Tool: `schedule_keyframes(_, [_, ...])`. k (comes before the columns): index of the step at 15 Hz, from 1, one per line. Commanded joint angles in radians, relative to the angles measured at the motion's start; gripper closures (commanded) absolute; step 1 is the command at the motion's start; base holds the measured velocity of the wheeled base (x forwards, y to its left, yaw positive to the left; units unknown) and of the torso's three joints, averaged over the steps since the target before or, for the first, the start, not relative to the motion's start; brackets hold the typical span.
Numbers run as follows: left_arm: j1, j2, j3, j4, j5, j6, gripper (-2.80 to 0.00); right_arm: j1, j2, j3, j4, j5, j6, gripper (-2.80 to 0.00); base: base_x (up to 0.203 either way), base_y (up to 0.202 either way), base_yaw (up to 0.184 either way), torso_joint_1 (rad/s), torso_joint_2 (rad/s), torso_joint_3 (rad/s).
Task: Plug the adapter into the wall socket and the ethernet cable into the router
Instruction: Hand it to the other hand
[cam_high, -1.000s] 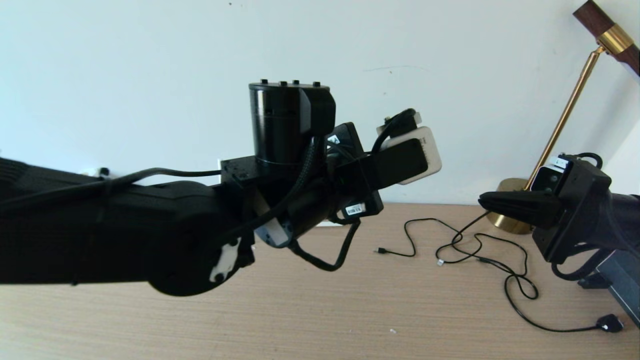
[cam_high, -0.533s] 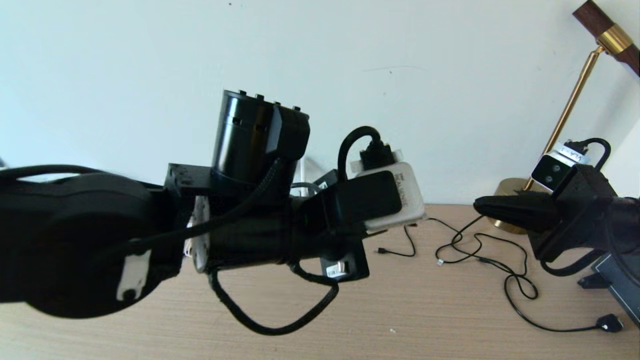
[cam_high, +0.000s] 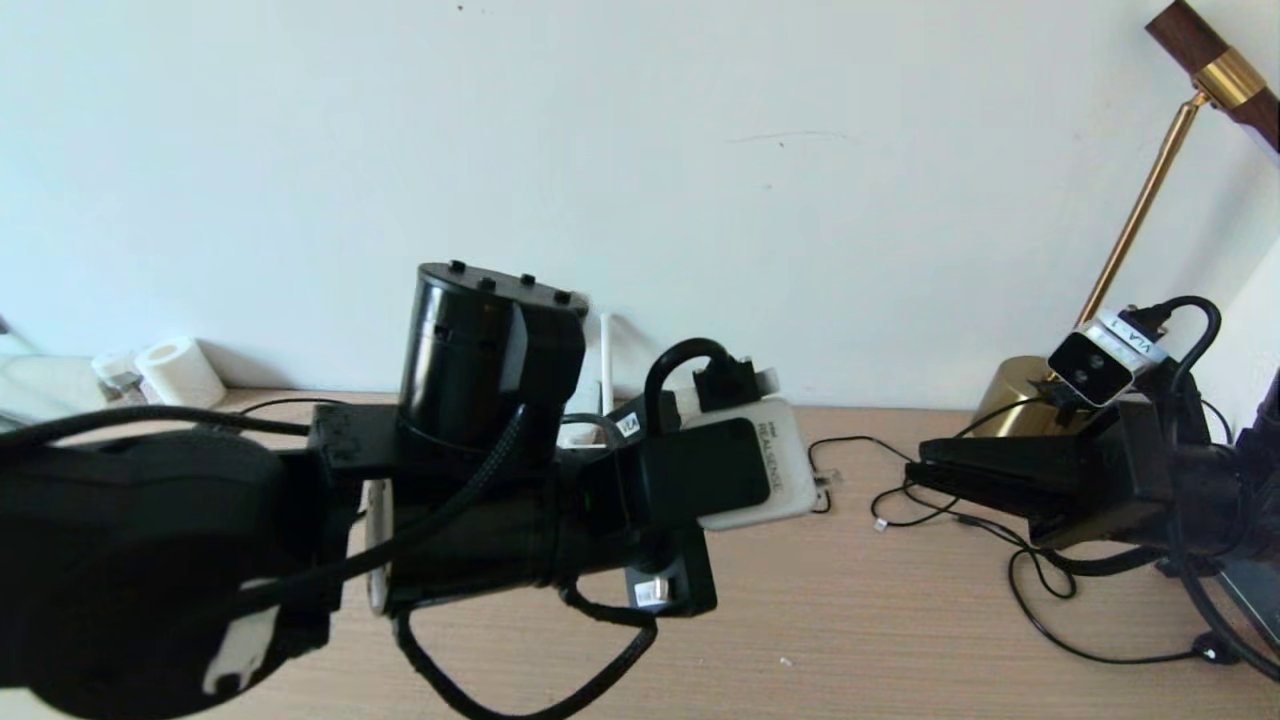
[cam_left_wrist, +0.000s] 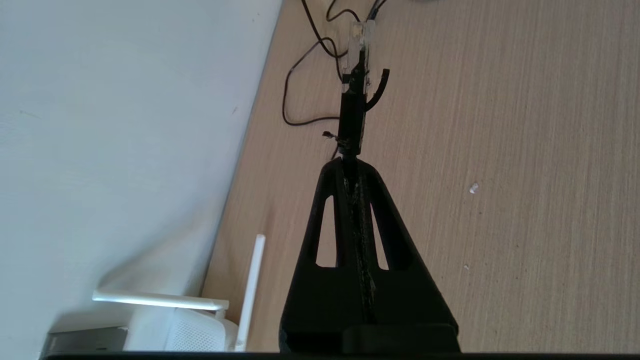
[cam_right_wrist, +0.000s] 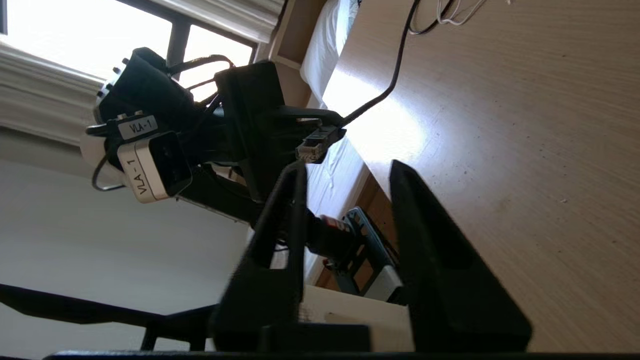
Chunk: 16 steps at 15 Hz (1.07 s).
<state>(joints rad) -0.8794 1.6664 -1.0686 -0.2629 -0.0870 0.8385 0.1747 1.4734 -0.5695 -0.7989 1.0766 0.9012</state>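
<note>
My left gripper (cam_left_wrist: 350, 162) is shut on the ethernet cable (cam_right_wrist: 395, 70) just behind its black plug (cam_left_wrist: 352, 115), whose clear tip (cam_left_wrist: 359, 37) sticks out past the fingertips above the table. In the head view the left arm fills the foreground and only the plug tip (cam_high: 823, 481) shows beside the wrist camera. The white router (cam_left_wrist: 192, 330) sits behind this gripper against the wall, its antennas (cam_left_wrist: 252, 285) raised; one antenna (cam_high: 605, 350) shows behind the arm. My right gripper (cam_high: 915, 470) is open and empty, pointing at the left gripper from the right. Adapter and most of the wall socket are out of view.
Thin black cables (cam_high: 1000, 530) lie looped on the wooden table (cam_high: 850, 620) between the grippers. A brass lamp base (cam_high: 1010, 395) stands at the back right by the wall. A paper roll (cam_high: 180, 370) sits at the back left. A dark device (cam_high: 1255, 585) lies at the right edge.
The left arm has come down towards the table and shifted left, still holding the plug. The right gripper has moved left and lower, closer to the left gripper.
</note>
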Motion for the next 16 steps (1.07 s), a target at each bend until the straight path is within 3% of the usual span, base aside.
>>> schedule_keyframes(1, [0.000, -0.007, 0.020, -0.003, 0.000, 0.005, 0.00, 0.031, 0.004, -0.010, -0.006, 0.006, -0.017, -2.80, 0.000, 0.000, 0.000, 0.000, 0.00, 0.000])
schedule_keyframes(3, [0.015, -0.008, 0.027, -0.004, 0.006, 0.006, 0.00, 0.076, 0.004, -0.024, -0.005, 0.006, -0.080, -2.80, 0.000, 0.000, 0.000, 0.000, 0.00, 0.000])
schedule_keyframes(6, [0.057, 0.007, 0.015, -0.006, 0.021, 0.046, 0.00, 0.126, 0.016, -0.052, -0.005, -0.004, -0.088, -2.80, 0.000, 0.000, 0.000, 0.000, 0.00, 0.000])
schedule_keyframes(8, [0.093, 0.048, -0.034, -0.004, 0.020, 0.128, 0.00, 0.173, 0.052, -0.076, -0.004, -0.114, -0.106, -2.80, 0.000, 0.000, 0.000, 0.000, 0.00, 0.000])
schedule_keyframes(9, [0.104, 0.067, -0.061, -0.004, 0.020, 0.158, 0.00, 0.190, 0.075, -0.081, 0.003, -0.157, -0.169, -2.80, 0.000, 0.000, 0.000, 0.000, 0.00, 0.000])
schedule_keyframes(11, [0.106, 0.078, -0.070, -0.003, 0.020, 0.168, 0.00, 0.212, 0.087, -0.114, 0.123, -0.193, -0.244, -2.80, 0.000, 0.000, 0.000, 0.000, 0.00, 0.000])
schedule_keyframes(13, [0.103, 0.079, -0.071, -0.004, 0.018, 0.175, 0.00, 0.235, 0.108, -0.140, 0.179, -0.291, -0.326, -2.80, 0.000, 0.000, 0.000, 0.000, 0.00, 0.000])
schedule_keyframes(16, [0.094, 0.087, -0.070, -0.006, 0.016, 0.177, 0.00, 0.235, 0.111, -0.168, 0.185, -0.297, -0.337, -2.80, 0.000, 0.000, 0.000, 0.000, 0.00, 0.000])
